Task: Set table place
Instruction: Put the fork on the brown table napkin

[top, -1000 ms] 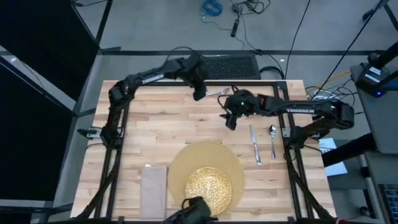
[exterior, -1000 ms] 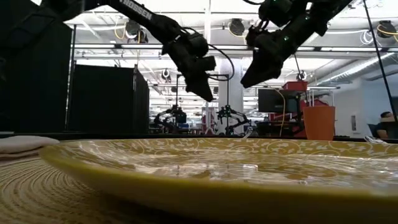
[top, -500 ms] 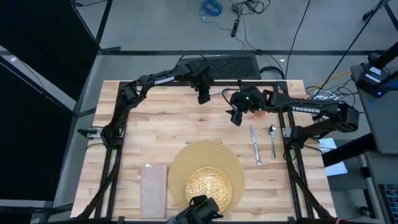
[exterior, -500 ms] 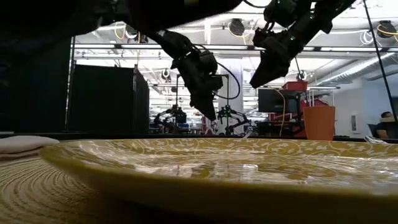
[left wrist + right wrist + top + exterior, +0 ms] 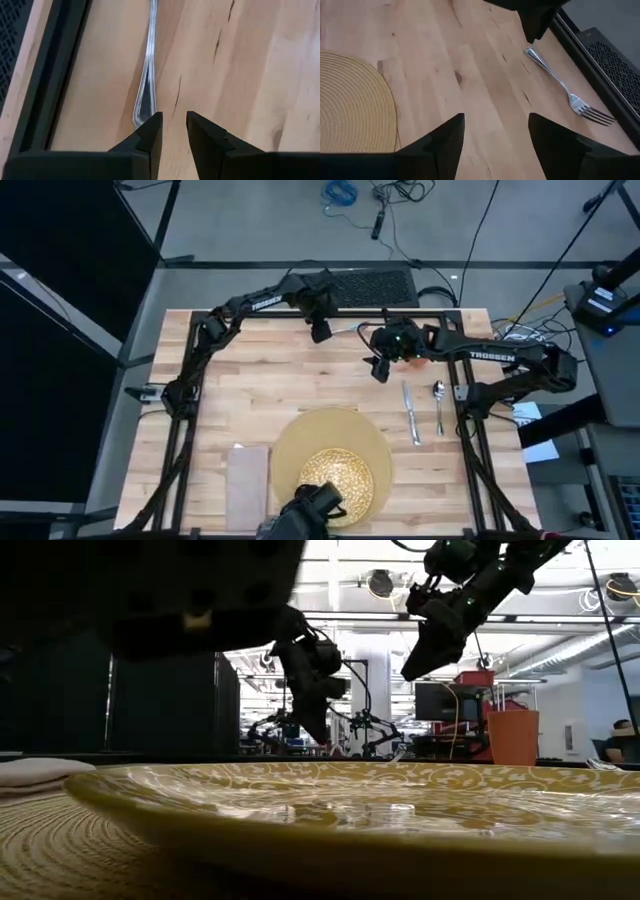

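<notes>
Across the table [image 5: 260, 380], the place setting is partly laid: the placemat [image 5: 300, 435] with the yellow plate [image 5: 340, 473] at the near edge, the napkin [image 5: 246, 473] just beside it, the knife [image 5: 409, 412] and spoon [image 5: 438, 402] well to the right. Only the fork [image 5: 560, 86] lies out of place — at the far edge, close along the black frame [image 5: 47, 75]. Both arms reach toward it. The left gripper [image 5: 172, 127] is the nearer, hovering right over the handle end, its jaws nearly together with only a narrow gap. From those jaws the handle tip sits just off to one side, under one finger rather than between them, and the fork's long axis runs straight ahead. The right gripper [image 5: 495, 130] hangs farther back, jaws spread wide — the fork lies ahead and slantwise, tines toward the frame. A pick-up likely needs the left jaws opened and shifted sideways.
</notes>
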### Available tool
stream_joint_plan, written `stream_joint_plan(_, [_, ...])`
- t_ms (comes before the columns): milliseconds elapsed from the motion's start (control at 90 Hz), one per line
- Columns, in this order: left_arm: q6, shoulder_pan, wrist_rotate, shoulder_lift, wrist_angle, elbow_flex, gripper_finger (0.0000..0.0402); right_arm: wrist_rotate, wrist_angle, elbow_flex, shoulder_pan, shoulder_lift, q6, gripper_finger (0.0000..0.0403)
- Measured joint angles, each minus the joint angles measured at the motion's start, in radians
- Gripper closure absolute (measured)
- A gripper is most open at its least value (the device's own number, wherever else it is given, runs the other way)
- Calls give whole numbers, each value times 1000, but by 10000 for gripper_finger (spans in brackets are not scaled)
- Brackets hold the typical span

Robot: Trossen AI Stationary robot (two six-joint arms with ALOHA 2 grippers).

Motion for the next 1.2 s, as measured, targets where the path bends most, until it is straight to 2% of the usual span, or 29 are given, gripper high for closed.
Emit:
stream_joint_plan(411, [23,24,19,1,-61,0,327,0,20,0,0,0,-11,195])
stream_joint_plan(811, [48,19,32,75,-38,-2,327,0,27,0,0,0,1,195])
stream_joint_plan(933, [44,19,10,72,27,0,327,0,28,-1,0,0,5,195])
stream_joint_plan(1089, [47,16,-19,72,30,10,327,-1,30,-1,0,0,11,195])
stream_joint_plan(1200, [65,8,-93,72,30,11,327,-1,30,-1,0,0,11,195])
